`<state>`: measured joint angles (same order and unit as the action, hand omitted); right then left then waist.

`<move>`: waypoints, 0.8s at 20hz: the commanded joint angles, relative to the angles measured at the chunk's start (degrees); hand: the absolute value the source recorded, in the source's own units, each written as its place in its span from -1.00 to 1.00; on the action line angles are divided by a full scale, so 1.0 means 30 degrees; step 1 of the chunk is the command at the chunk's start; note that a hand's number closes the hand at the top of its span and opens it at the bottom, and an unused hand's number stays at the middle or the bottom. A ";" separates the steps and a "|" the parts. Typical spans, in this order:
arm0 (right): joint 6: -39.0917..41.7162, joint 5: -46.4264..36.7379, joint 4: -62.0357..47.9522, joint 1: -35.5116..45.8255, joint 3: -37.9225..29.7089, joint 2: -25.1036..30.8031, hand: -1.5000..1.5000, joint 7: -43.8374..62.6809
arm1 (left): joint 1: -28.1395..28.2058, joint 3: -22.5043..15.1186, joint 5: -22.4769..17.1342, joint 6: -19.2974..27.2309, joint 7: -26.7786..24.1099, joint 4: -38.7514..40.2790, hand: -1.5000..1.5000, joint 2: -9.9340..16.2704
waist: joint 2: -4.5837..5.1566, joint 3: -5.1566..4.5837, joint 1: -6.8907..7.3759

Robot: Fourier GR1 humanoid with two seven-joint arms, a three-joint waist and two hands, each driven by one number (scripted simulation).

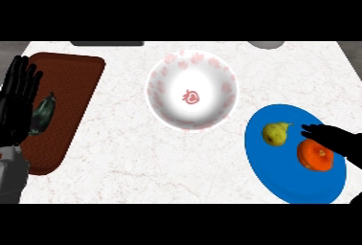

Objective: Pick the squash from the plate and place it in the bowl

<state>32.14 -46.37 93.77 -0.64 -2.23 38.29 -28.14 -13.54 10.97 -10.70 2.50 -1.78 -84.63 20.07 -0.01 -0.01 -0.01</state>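
A small yellow squash [277, 133] lies on the left part of a blue plate [283, 182] at the right of the counter. Beside it on the plate sits an orange fruit [314, 155]. My right hand [339, 139] comes in from the right edge, its fingers straight and spread just right of the squash and over the orange fruit's top; it holds nothing. A white bowl [191, 91] with pink markings stands at the counter's centre. My left hand [17, 98] rests open, fingers up, at the left edge.
A brown mat [67, 100] lies at the left with a dark green vegetable [44, 112] on it, partly behind my left hand. A dark object [107, 43] and a grey round one [266, 44] sit at the counter's far edge.
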 commanded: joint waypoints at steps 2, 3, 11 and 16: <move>-0.0089 -0.1194 -0.0076 -0.0084 0.0250 -0.1155 -1.00 0.0107 | 0.0242 0.0243 0.0134 -0.0477 -0.0896 0.0561 0.00 -0.0556 | 0.0002 0.0002 -0.0022; -0.0639 -0.1593 -0.1499 0.0485 0.0276 -0.0950 -1.00 -0.0932 | -0.0416 0.0172 0.0512 -0.0150 -0.0031 0.0109 0.00 -0.0224 | 0.0008 0.0006 0.0005; -0.0881 -0.3205 -0.3976 0.2026 0.0687 -0.2133 -1.00 0.0097 | 0.0178 0.0229 0.0672 -0.0251 0.0280 -0.0476 0.00 -0.0682 | 0.0011 0.0008 0.0074; -0.1752 -0.3993 -0.5318 0.1841 0.0158 -0.1849 -1.00 -0.1027 | -0.0313 0.0788 0.0540 -0.0527 0.0249 0.0110 0.00 -0.0600 | 0.0014 0.0006 0.0002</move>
<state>29.48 -56.09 82.54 4.13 -1.20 32.58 -28.84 -13.00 12.43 -9.25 1.37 -0.63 -86.49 18.17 0.00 0.00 0.08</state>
